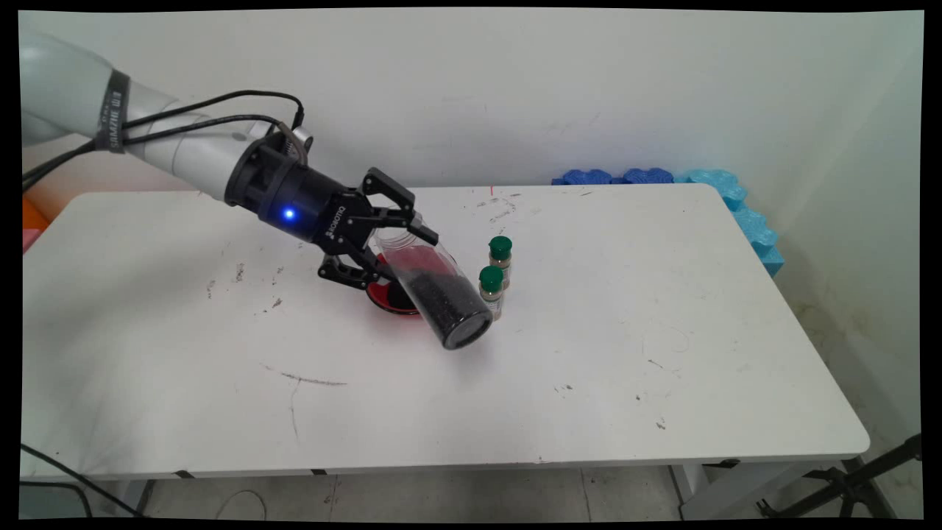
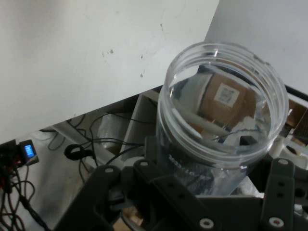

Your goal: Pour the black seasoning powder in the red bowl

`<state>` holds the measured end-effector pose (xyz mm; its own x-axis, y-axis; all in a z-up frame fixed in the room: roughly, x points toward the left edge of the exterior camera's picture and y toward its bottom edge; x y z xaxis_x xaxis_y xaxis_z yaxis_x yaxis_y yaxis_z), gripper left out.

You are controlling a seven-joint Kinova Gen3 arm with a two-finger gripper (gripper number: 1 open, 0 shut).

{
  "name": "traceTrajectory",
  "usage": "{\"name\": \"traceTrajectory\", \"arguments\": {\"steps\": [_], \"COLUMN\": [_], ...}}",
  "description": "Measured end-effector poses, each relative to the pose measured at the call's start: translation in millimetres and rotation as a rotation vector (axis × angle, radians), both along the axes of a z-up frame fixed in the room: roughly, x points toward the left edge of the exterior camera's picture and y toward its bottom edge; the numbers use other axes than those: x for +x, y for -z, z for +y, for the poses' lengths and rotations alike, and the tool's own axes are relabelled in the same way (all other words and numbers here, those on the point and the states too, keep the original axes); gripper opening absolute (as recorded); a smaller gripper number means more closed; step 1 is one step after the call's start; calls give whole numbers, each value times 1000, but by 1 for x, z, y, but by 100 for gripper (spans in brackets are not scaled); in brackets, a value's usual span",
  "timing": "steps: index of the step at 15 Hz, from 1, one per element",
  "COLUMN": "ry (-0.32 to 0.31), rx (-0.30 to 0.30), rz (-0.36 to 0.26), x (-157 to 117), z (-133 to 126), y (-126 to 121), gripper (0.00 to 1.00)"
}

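"ROBOTIQ" on the tool

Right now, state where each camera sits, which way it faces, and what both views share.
Main view: fixed above the table's near side, looking down across it toward the wall; the arm and gripper enter from the left.
Hand view: mounted on the hand, looking along the gripper past the table edge to cables and boxes; black linkage shows.
Shared: the clear jar, clamped in the gripper.

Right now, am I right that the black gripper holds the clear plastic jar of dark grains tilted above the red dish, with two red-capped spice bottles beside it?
Nearly: the main view shows the two spice bottles have green caps, not red. The black gripper does hold the clear plastic jar of dark grains tilted above the red dish.
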<state>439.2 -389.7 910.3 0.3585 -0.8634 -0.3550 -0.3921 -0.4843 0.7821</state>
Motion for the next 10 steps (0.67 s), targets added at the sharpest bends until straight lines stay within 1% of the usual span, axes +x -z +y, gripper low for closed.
{"name": "traceTrajectory", "arguments": {"steps": [8,10], "ry": [-55,-62], "rx": [94,107], "rz": [44,54], "x": [1,1], "z": [-18,-22], "y": [7,9], "gripper": [0,0]}}
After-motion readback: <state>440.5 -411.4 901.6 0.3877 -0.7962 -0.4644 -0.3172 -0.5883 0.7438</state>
